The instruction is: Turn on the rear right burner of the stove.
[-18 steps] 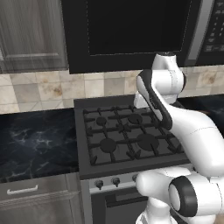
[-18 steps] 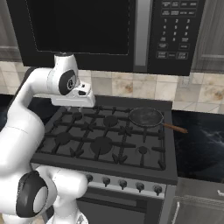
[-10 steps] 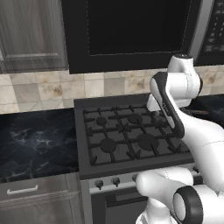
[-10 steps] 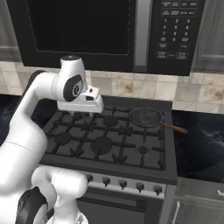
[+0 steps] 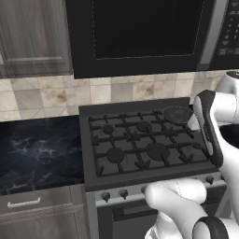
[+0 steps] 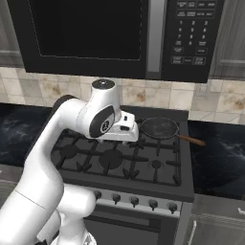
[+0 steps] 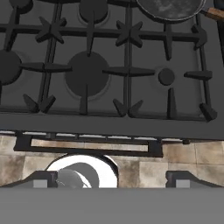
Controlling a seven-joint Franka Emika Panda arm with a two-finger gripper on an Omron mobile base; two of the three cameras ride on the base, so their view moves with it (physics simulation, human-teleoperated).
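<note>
Spanning stove (image 6: 143, 179) crosswise, knobs (image 6: 134, 201) frontward

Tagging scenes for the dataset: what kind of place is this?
A rendered home kitchen, most likely. A six-burner gas stove stands under a black microwave, with a pan at its rear right, dark marble counters on both sides and a tiled backsplash.

1. apart from the microwave's keypad digits, no text, brand or number can be read in any view.
2. microwave (image 6: 119, 36): the control panel (image 6: 191, 31) at the upper right of the right base view carries rows of small pale digits that can be read, and small labels too blurred to read.
3. stove (image 6: 129, 158): the knobs (image 6: 134, 201) on its front strip show no legible markings.
</note>
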